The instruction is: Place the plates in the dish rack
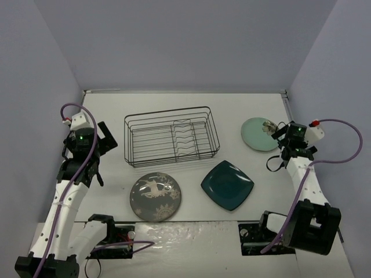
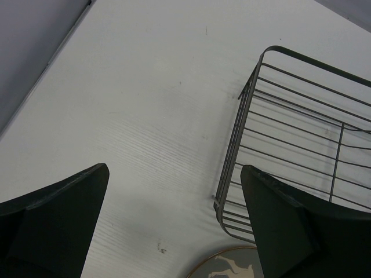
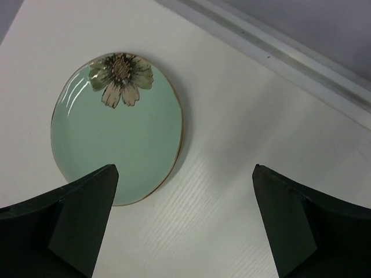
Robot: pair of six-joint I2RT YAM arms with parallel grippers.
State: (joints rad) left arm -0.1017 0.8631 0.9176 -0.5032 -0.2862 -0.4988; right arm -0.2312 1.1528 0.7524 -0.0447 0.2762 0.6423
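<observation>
Both the left pincer (image 2: pixel 174 169) and right pincer (image 3: pixel 185 168) gape wide, empty. Risk: mint plate (image 3: pixel 116 133) lies flat on table (image 3: pixel 243 139), so a grip may slip off its thin rim.

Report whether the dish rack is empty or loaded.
Empty. Only bare wires show in the dish rack; the mint plate, teal plate and grey plate lie flat outside it.

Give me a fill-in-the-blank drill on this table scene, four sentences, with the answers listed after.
The number of plates in the dish rack is ____. The mint-green plate carries a painted ____ near its rim. The right tool has its jaws ____. In the top view, the deer-patterned plate lies to the ____ of the dark teal plate.
Missing words: zero; flower; open; left.
</observation>
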